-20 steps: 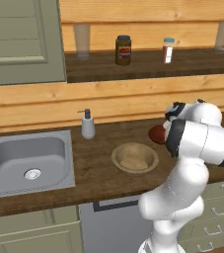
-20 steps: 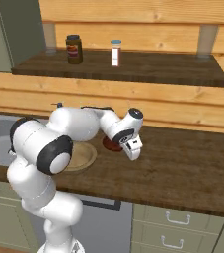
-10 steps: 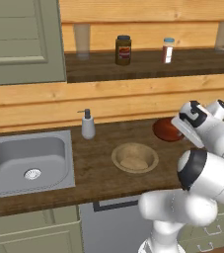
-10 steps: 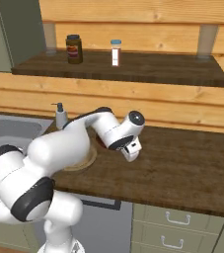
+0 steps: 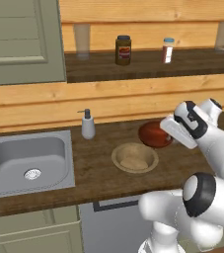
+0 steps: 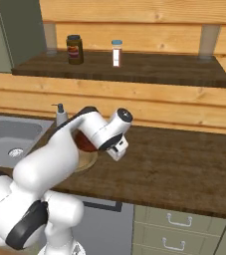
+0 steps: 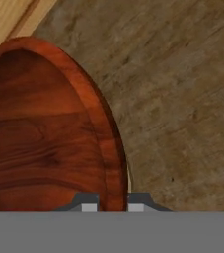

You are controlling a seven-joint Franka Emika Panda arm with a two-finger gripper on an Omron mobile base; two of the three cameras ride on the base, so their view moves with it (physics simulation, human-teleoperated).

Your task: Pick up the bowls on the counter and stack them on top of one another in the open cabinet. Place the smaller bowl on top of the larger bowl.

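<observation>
While jaws pinch its rim, smaller bowl (image 7: pixel 49 128) — tilted

White arm bent forward over the worktop, wrist tilted downward, pincer (image 7: pixel 112 201) closed tight, fingertips (image 7: pixel 89 202) close together.

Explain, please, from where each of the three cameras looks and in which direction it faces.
Left base view: behind the arm on its left, facing forward and down at the counter; the white arm rises at lower right.
Right base view: behind on the right, facing the same counter and the open cabinet; the arm rises at lower left.
Hand view: on the hand, looking along the gripper, shut on the rim of the smaller bowl.
The base views share the sink, larger bowl and jar.
</observation>
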